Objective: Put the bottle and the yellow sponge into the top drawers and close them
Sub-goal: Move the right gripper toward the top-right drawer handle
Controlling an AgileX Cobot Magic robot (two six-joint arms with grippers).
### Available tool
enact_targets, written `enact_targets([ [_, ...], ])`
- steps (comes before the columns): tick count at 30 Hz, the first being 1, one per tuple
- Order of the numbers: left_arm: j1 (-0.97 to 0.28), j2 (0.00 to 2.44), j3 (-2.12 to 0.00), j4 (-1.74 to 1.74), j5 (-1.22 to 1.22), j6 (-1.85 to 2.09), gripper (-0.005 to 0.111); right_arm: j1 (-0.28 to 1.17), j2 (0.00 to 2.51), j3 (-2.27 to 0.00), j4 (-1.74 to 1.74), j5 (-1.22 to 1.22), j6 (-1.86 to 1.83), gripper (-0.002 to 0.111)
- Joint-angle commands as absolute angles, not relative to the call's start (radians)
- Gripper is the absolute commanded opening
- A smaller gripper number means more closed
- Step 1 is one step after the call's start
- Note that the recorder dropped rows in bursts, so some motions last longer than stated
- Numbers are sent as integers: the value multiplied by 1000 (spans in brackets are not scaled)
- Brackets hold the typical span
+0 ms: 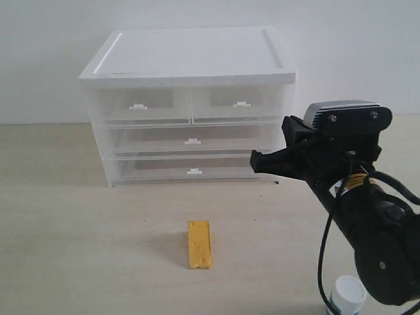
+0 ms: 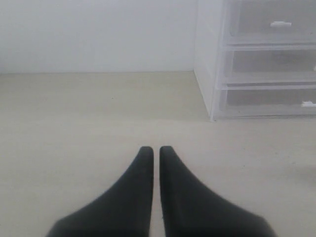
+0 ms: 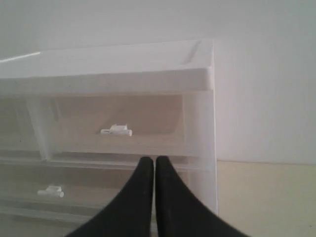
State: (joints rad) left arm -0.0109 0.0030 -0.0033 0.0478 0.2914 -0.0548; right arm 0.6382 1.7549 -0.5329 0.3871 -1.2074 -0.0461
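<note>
The yellow sponge (image 1: pixel 199 244) lies flat on the table in front of the cabinet (image 1: pixel 190 56). Both top drawers, left (image 1: pixel 138 105) and right (image 1: pixel 241 103), are pushed in. Only the white cap of the bottle (image 1: pixel 348 293) shows at the bottom right, its body cut off by the edge of the exterior view. My right gripper (image 1: pixel 254 159) (image 3: pixel 150 160) is shut and empty, hovering close to the cabinet's right front, just below the right top drawer's handle (image 3: pixel 117 130). My left gripper (image 2: pixel 154 149) is shut and empty over bare table, left of the cabinet (image 2: pixel 212 64); it is outside the exterior view.
Two full-width drawers (image 1: pixel 191 140) (image 1: pixel 193 171) sit shut below the top pair. A white wall (image 1: pixel 341 39) stands close behind the cabinet. The beige table (image 1: pixel 79 223) stretches in front and to the left of the cabinet.
</note>
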Motion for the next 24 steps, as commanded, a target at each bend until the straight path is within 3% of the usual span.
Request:
enact_targets([
  [1, -8, 0, 0, 40, 284, -53, 4, 639, 1790, -585, 374, -1221, -42, 0],
  [15, -8, 0, 0, 40, 284, -53, 4, 642, 1879, -689, 360, -1179, -86, 0],
  [24, -8, 0, 0, 40, 284, -53, 4, 739, 1920, -774, 568, -1188, -231, 0],
])
